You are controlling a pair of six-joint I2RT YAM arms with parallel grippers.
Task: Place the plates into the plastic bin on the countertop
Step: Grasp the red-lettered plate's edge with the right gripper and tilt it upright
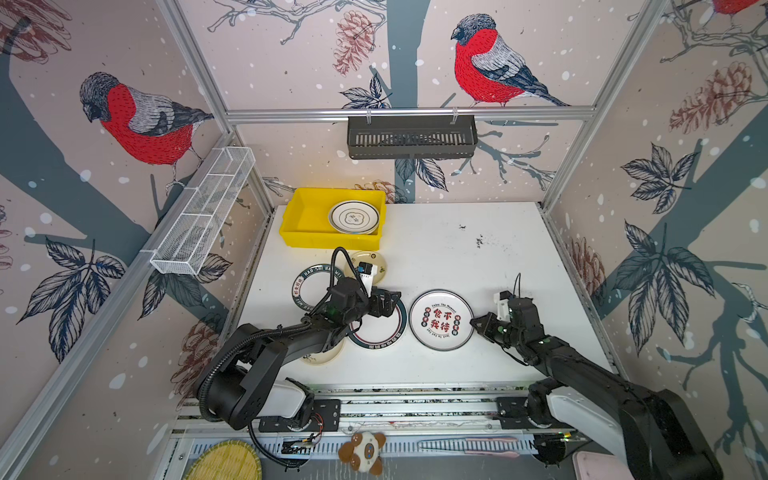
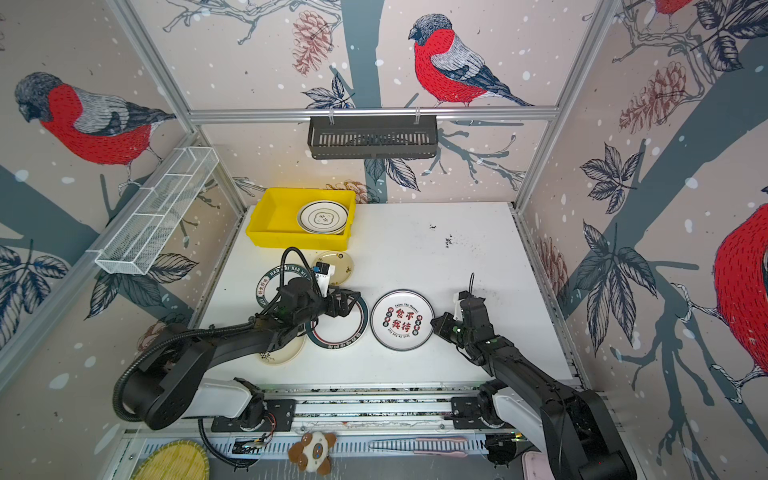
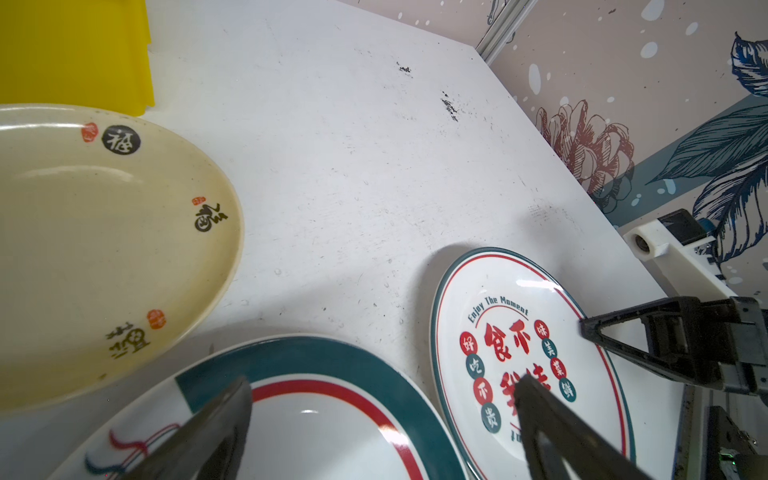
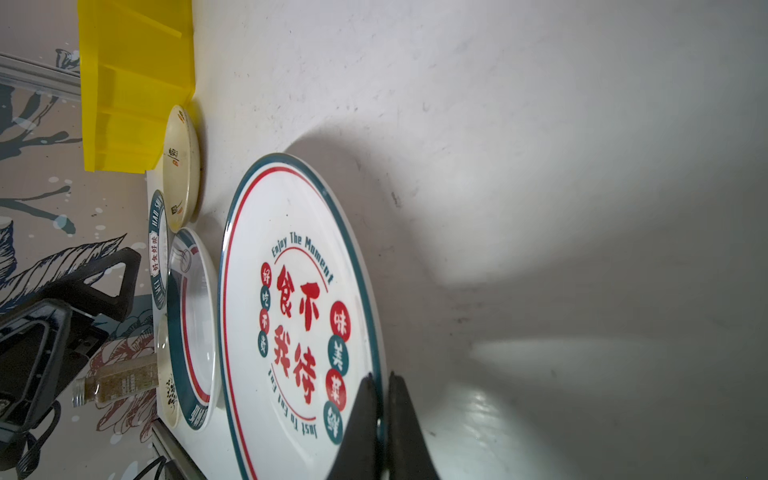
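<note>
The red-lettered plate [image 1: 441,319] lies on the table [image 1: 457,249] toward its front edge, its rim pinched by the clenched right gripper [image 1: 476,323]. The left gripper [image 1: 386,301] gapes above a green-rimmed plate [image 1: 380,332]. The yellow bin [image 1: 307,216] occupies the far left corner.

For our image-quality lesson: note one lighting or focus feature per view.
In both top views: even light, faint shadows. Left wrist view: left pincer blurred, glare dots on the green-rimmed plate. Right wrist view: broad soft shadow on the table beside the lettered plate.
</note>
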